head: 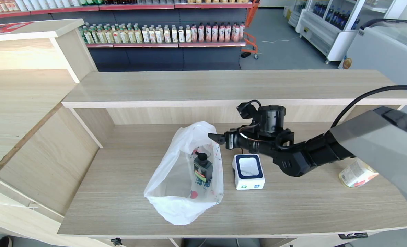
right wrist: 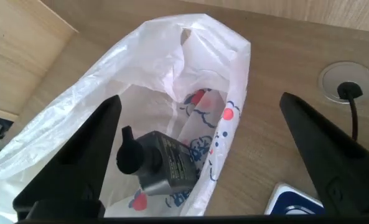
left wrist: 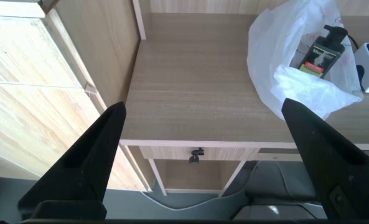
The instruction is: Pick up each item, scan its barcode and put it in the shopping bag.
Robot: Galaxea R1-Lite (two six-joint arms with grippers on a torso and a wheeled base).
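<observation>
We hold the right end effector (head: 216, 138) spread over the white plastic shopping bag (head: 171, 202), seemingly because the dark pump bottle (head: 202, 169) lies inside

On counter (head: 292, 206): bottle (head: 202, 168) in shopping bag (head: 176, 195); scanner (head: 248, 171) just right of bag; round container far right.
</observation>
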